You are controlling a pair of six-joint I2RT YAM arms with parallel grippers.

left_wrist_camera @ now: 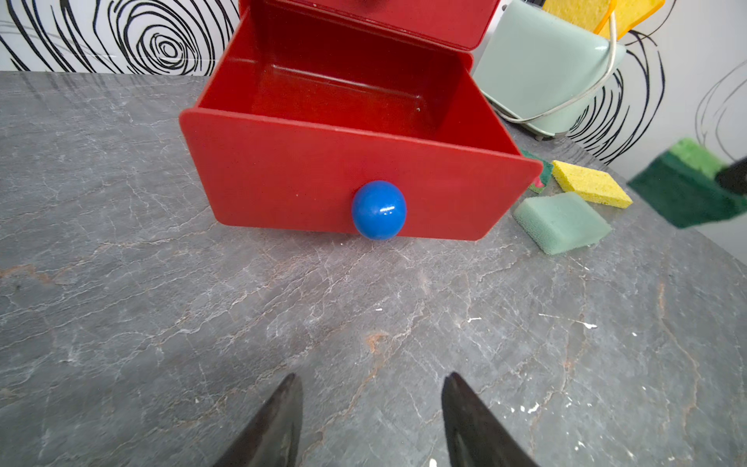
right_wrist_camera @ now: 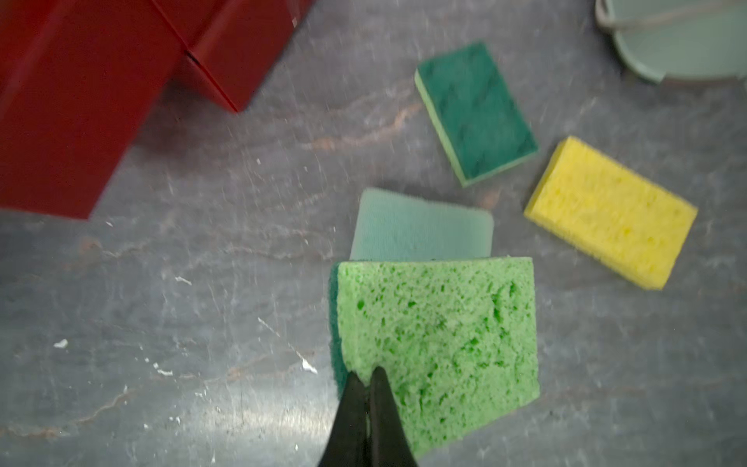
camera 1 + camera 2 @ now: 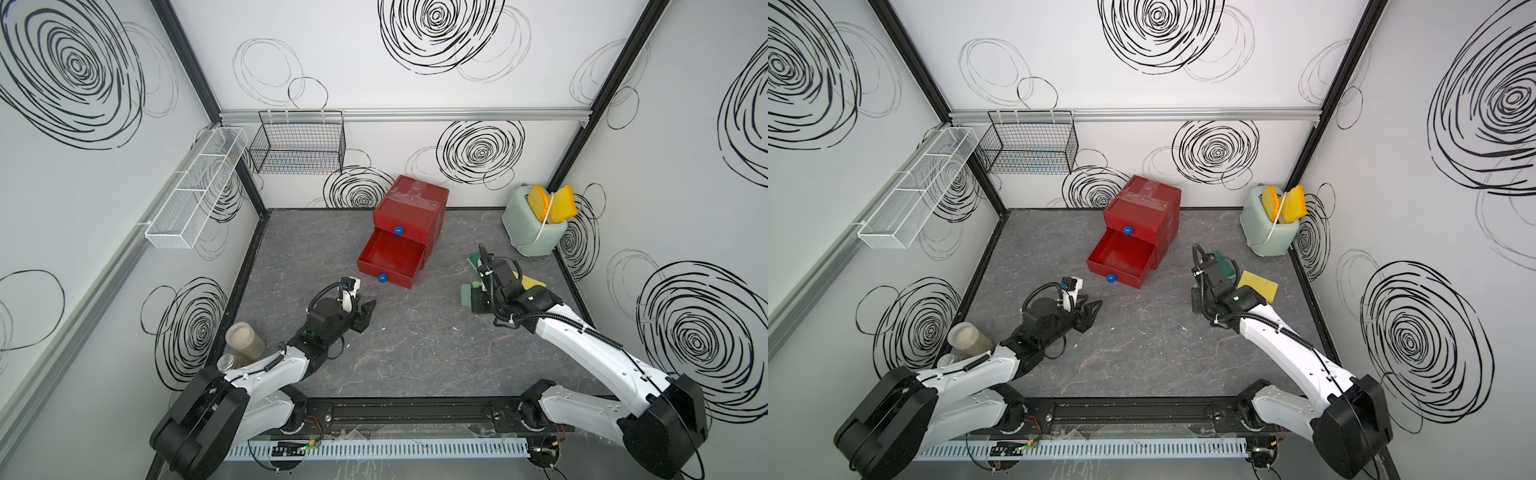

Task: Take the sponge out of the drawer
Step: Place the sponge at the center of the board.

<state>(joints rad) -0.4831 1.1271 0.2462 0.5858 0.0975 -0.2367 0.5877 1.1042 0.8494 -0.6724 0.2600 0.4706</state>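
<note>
**A:** So, how far along are you?

**B:** I'm pinching the bright green cellulose sponge [image 2: 440, 339], dark scouring backing and all, in my right gripper [image 2: 366, 378], jaws pressed together on its edge. It's hanging over the grey stone-look tabletop [image 2: 161, 323], well clear of the open red plastic drawer [image 1: 364, 170], which is lying empty. I'd judge only the set-down is remaining.

**A:** Anything crowding you?

**B:** A pale teal foam sponge [image 2: 420, 230] is sitting just below my load, with a yellow sponge [image 2: 610, 212] and a dark green scouring pad [image 2: 477, 111] near. The mint-green toaster [image 3: 532, 232] is standing beyond. My left gripper [image 1: 372, 375] is hovering spread before the drawer's round blue knob [image 1: 378, 210], touching nothing.
</note>
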